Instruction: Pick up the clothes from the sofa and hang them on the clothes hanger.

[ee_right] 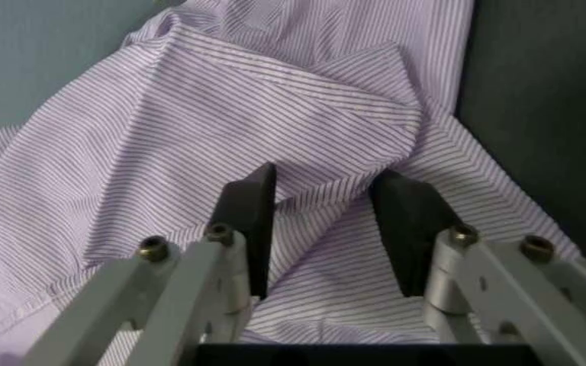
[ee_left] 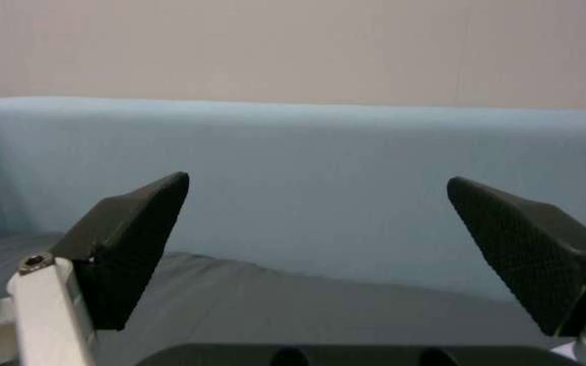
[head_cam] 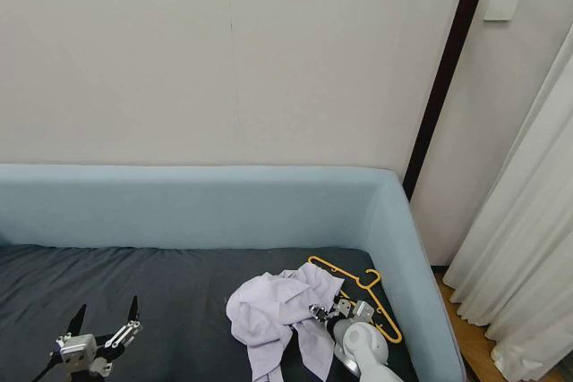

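- Far left, well above the dark seat (head_cam: 134, 279) of the sofa (head_cam: 206, 207): left gripper (head_cam: 107, 313), spread wide with nothing between the tips. Faces the pale blue backrest (ee_left: 304, 152) in its wrist view. Well apart from the task's things; looks idle.
- Right of centre on the seat: shirt (head_cam: 277, 306), lilac with fine stripes, crumpled in a loose heap, one end trailing toward the seat's front edge.
- By the look of it, light, thin and limp. No stiffness to help a grasp, and likely to sag and unfold once raised. Hard to damage, but apt to slip from a shallow pinch or come up by one layer only.
- Best taken at a raised fold, deep enough to catch more than one layer. Better for hanging would be a hold near the collar or a shoulder. Cannot tell from the heap where the collar lies.
- At the shirt's right edge: right gripper (head_cam: 327, 312), down on the cloth. Fingers (ee_right: 252, 221) parted and set either side of a raised ridge of fabric, not yet pinched together on it.
- Just right of the shirt: hanger (head_cam: 365, 282), orange, flat on the seat near the sofa's right arm. Near end tucked against or under the cloth; cannot tell which.
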